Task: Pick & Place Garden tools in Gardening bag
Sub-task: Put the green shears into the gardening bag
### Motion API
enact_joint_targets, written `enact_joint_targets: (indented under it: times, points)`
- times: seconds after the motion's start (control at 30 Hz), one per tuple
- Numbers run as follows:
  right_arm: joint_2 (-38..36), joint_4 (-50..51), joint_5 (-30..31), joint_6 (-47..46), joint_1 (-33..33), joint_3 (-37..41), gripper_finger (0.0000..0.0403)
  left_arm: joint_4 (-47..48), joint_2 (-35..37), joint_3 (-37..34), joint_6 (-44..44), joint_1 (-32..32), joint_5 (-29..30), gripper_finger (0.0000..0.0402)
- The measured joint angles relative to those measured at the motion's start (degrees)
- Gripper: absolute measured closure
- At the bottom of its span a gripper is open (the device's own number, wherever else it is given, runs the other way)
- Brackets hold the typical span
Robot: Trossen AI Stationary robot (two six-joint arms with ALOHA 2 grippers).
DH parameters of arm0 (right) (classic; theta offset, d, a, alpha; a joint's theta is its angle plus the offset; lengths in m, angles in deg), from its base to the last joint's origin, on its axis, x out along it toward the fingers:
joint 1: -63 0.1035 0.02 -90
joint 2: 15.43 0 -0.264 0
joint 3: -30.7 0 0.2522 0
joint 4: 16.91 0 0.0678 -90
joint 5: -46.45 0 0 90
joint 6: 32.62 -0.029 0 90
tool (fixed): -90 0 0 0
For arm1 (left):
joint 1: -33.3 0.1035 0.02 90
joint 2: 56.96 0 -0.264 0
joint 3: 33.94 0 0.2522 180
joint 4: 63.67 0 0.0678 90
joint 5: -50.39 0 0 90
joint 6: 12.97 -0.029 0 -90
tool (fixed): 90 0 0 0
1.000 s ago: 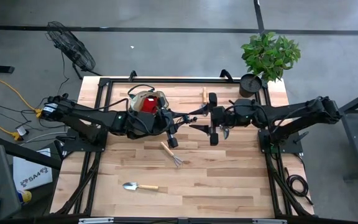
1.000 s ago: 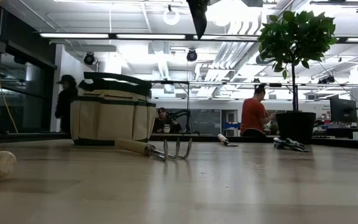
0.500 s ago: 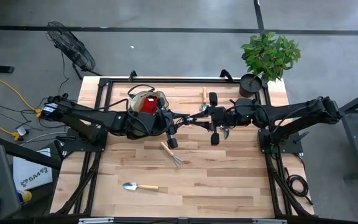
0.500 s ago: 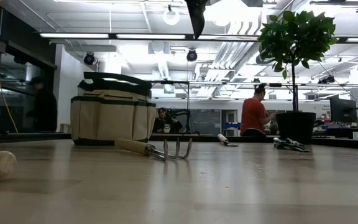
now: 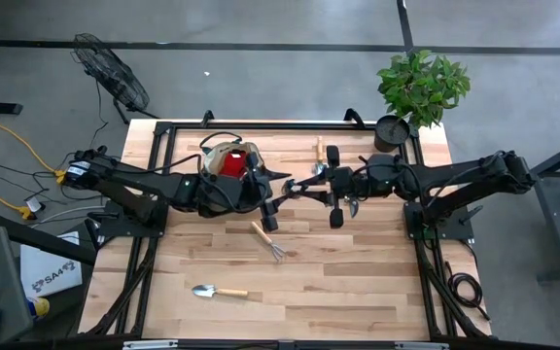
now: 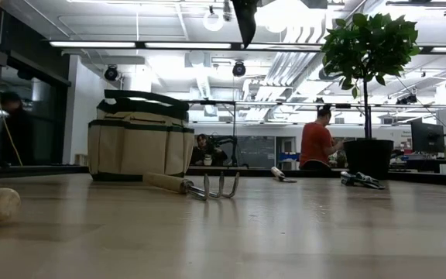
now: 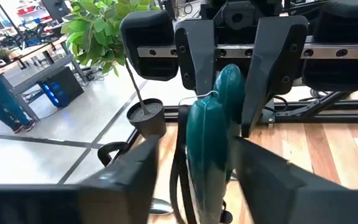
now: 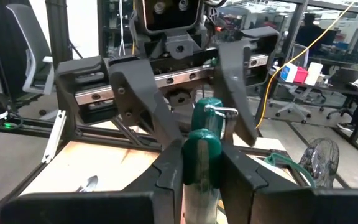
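A pair of teal-handled pruning shears [image 7: 207, 146] hangs in the air above the table's middle, between my two grippers. My right gripper [image 8: 197, 149], also seen in the high view [image 5: 317, 183], is shut on it from the table's right. My left gripper [image 7: 196, 144] faces it from the left, level. It is open, and its fingers [image 8: 143, 93] stand on either side of the shears. The beige gardening bag [image 5: 224, 156] stands at the far left with red showing inside it. A hand rake [image 5: 268, 240] and a trowel [image 5: 217, 291] lie on the table. My right gripper pinches the shears' teal handles [image 8: 199, 138] between its two fingers. The fingers come level from the table's right side. The shears are lifted clear of the table and reach on toward the left gripper.
A second trowel [image 5: 320, 148] lies at the far edge. Another pair of shears [image 6: 361, 180] lies under the right arm. A potted plant [image 5: 393, 131] stands at the far right corner. Bare wood spreads along the table's near half. People move in the room behind.
My right gripper has shut on the shears' handles while the left one still held them. My left gripper has then opened and let go. Both arms have kept their place, and the shears stay in the air.
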Motion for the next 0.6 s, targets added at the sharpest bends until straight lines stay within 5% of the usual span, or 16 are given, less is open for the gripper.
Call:
enact_joint_targets:
  times: [0.2, 0.6]
  points:
    - [0.00, 0.23, 3.76, -0.97, 0.00, 0.00, 0.0340, -0.01, 0.00, 0.00, 0.16, -0.02, 0.12, 0.0139]
    - [0.49, 1.66, 20.53, -7.38, -0.02, 0.00, 0.0340, 11.51, 3.08, 0.00, 3.10, -0.09, 10.98, 0.0133]
